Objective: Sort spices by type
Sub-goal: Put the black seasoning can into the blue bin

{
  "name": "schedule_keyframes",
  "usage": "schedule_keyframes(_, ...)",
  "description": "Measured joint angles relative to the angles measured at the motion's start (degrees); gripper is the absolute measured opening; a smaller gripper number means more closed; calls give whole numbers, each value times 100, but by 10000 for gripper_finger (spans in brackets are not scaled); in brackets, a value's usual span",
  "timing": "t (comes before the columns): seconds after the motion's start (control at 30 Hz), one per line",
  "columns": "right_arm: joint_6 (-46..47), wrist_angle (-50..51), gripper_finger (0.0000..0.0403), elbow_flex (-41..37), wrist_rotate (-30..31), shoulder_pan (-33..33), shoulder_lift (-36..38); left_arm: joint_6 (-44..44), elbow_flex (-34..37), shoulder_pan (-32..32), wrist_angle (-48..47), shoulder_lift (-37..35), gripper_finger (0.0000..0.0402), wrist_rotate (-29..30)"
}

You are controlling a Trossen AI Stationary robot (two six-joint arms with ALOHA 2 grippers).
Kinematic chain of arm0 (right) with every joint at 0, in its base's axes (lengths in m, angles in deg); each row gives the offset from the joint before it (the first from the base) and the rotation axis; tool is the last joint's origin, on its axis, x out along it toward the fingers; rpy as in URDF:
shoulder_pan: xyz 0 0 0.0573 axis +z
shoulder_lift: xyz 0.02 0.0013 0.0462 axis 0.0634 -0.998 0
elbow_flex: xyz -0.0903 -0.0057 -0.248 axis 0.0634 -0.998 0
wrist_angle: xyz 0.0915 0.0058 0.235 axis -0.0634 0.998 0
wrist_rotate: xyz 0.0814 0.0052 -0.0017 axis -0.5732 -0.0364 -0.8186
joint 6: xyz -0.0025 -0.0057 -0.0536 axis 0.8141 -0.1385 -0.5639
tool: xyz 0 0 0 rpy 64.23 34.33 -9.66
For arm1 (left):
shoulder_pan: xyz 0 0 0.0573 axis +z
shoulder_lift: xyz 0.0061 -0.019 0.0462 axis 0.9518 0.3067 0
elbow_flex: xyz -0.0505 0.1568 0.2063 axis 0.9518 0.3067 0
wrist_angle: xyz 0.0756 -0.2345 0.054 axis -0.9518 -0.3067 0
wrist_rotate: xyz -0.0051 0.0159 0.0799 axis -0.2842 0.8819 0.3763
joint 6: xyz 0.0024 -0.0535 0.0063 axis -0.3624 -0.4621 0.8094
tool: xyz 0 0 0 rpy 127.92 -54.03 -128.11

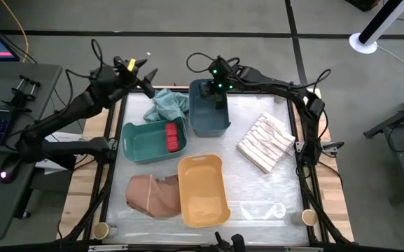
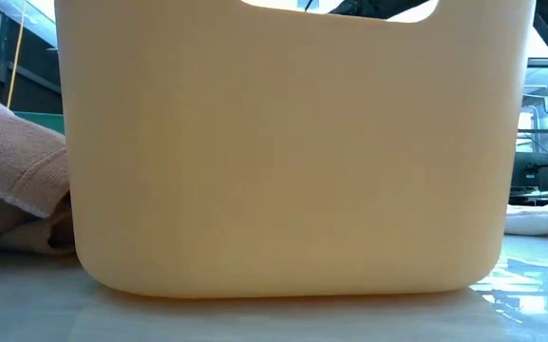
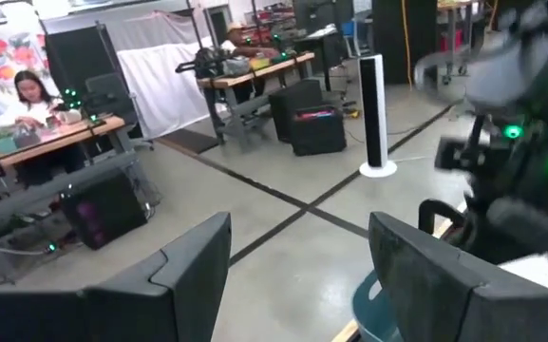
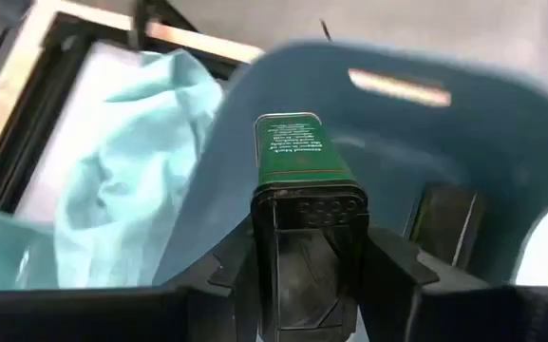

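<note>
Yellow bin (image 1: 203,190): smooth matt plastic
Blue bin (image 4: 501,152): smooth plastic, slight sheen
Teal cloth (image 1: 168,105): soft crumpled fabric
Striped cloth (image 1: 265,143): folded woven fabric
Spice tin (image 4: 297,152): dark, green printed label
Table (image 1: 258,182): glossy, reflective

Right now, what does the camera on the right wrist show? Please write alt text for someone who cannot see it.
The right pincer holds a dark boxy spice tin with a green label over the open blue plastic bin, where another dark container stands inside. A crumpled teal cloth lies beside the bin.

Boxes (image 1: 173,137) in left bin (image 1: 133,142); cloth (image 1: 168,103) behind.
</note>
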Motion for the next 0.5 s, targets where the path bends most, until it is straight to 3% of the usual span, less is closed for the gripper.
schedule_keyframes(0.17, 747, 121, 124, 0, 133, 10, -285, -103, 0, 4, -14, 26, 234, 2)
schedule_keyframes(0.5, 1267, 604, 124, -2, 403, 38, -726, -109, 0, 1, -497, 151, 234, -31)
